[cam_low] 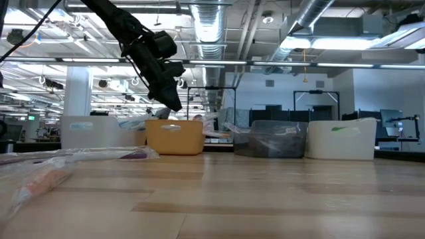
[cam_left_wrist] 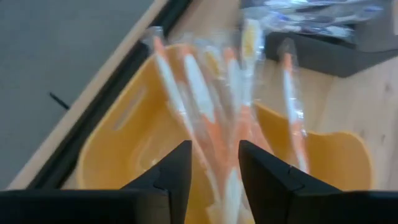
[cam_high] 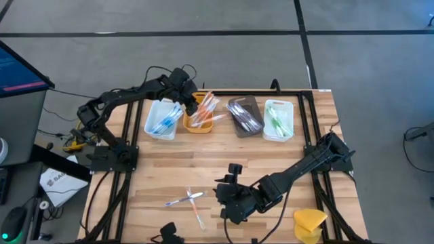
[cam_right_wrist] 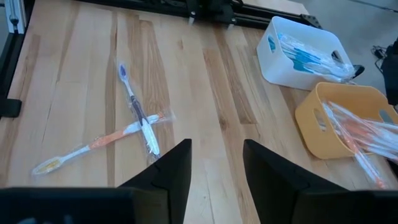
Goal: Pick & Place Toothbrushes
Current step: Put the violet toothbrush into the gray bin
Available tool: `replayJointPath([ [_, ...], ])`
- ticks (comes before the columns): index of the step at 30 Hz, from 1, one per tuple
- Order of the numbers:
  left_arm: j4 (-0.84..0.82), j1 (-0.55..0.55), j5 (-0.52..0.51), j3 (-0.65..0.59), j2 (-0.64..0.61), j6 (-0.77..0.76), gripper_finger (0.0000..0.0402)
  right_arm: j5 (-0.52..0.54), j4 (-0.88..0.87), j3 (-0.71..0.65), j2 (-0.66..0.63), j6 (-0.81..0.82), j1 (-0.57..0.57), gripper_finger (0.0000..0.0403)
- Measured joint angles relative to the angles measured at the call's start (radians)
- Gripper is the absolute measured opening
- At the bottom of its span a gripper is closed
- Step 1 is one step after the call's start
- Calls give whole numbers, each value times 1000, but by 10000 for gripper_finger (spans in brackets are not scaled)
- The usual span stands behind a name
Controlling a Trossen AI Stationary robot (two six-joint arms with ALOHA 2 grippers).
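Four small trays stand in a row at the table's far side: a white tray (cam_high: 161,122) with blue toothbrushes, an orange tray (cam_high: 196,125) with orange toothbrushes (cam_left_wrist: 205,99), a grey tray (cam_high: 244,115) and a white tray (cam_high: 278,120) with green ones. My left gripper (cam_left_wrist: 214,168) hangs open just above the orange tray (cam_low: 174,136), with the wrapped orange toothbrushes showing in the gap between its fingers. Two wrapped toothbrushes, a dark one (cam_right_wrist: 138,109) and an orange one (cam_right_wrist: 99,144), lie crossed on the table near its front. My right gripper (cam_right_wrist: 216,162) hovers open beside them.
A yellow sponge-like lump (cam_high: 308,224) lies at the near right corner. Black frame rails (cam_high: 308,129) run along the table's sides and far edge. Bare wood (cam_high: 203,163) stretches between the tray row and the two loose toothbrushes (cam_high: 186,198).
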Motion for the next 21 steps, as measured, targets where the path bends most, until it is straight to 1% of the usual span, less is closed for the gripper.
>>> replayJointPath([
  [5, 1, -5, 1, -1, -15, -1, 142, -13, -12, 0, 0, 0, 0, 136],
  [8, -26, -21, 10, -1, -48, -22, 146, -31, -23, -1, 0, 0, 0, 138],
  [10, -35, -38, 36, -26, -87, -24, 147, -42, -23, -1, 0, 0, 0, 140],
  [13, -38, -80, 88, -92, -165, -27, 147, -56, -23, -1, 0, 0, 0, 141],
  [15, -34, -116, 127, -152, -238, -61, 148, -58, -21, -1, 0, 4, 1, 141],
  [19, -16, -216, 160, -312, -415, -140, 147, -75, -19, -1, 0, 19, 1, 138],
  [21, 47, -276, 160, -401, -513, -191, 148, -75, -17, -1, 0, 19, -2, 137],
])
